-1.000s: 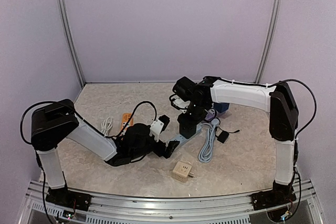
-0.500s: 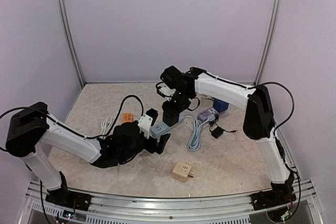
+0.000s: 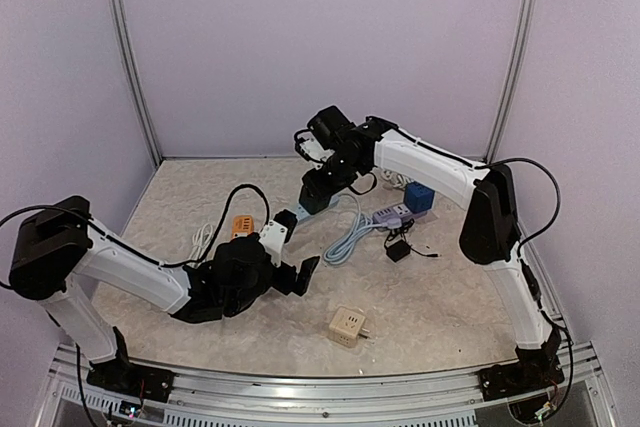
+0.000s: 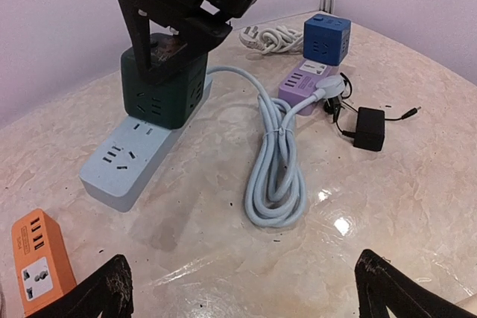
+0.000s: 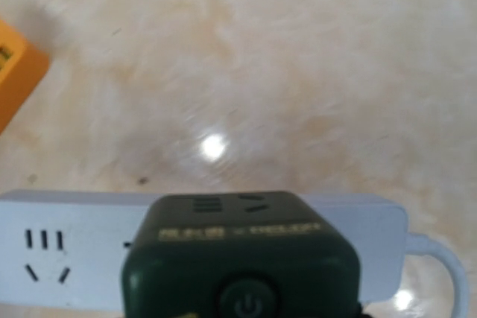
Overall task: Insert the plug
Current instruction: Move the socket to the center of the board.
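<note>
Now, right gripper (image 4: 173,50) pinching green cube plug (image 4: 164,100), upright at cable end of blue strip (image 4: 119,163), left gripper (image 4: 242,292) spread.

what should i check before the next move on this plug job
1. right gripper shut on the green cube: ok.
2. green cube fully seated in the pale blue strip: cannot tell; it sits on the strip, prongs hidden.
3. strip braced by the left gripper: not ok; it is open, short of the strip, holding nothing.
4. cable coil out of both grippers' way: ok.
5. orange block apart from the strip: ok.
</note>
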Motion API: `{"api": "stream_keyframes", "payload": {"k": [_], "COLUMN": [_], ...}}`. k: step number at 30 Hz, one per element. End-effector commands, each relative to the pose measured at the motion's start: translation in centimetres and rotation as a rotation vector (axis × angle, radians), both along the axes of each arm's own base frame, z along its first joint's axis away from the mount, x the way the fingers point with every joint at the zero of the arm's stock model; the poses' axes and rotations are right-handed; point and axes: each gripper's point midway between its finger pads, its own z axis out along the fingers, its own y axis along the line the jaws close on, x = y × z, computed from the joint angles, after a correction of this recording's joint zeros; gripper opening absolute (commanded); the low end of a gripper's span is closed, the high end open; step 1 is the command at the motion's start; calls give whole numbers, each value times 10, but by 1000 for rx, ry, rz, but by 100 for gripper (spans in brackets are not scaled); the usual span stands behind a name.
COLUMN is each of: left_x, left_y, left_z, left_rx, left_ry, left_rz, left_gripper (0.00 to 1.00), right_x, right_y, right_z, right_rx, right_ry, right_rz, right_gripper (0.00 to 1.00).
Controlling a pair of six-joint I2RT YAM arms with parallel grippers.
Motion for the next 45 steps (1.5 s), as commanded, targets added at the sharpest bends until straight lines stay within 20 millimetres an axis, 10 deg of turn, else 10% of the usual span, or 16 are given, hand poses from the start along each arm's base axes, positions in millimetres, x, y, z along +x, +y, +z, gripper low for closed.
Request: {"api": "stream_keyframes", "payload": {"k": [1,11,21,30,45], "left_x": [-3,-6,-10,-11,-11], "left_y": [5,10,13,14,11], "left_z": [3,10,5,5,-8], "left_rx": [-1,4,-2,3,-3], "left_ry": [0,-13,-1,-5,22], "left_rz": [10,16,18,20,19], "left_gripper": [99,99,99,99,99], "right_x": [51,82,54,-7,-49], "right_y": [-22,-88,-105,-125,-154], "right_z": [41,-3,-11,40,-40], "right_rx": [27,-72,-144,-131,-289], "right_ry": [-182,-109,-25,-53,75], "right_rz": [-123,-283,-227,-189,-172], "right_gripper": [14,48,85,83,71]}}
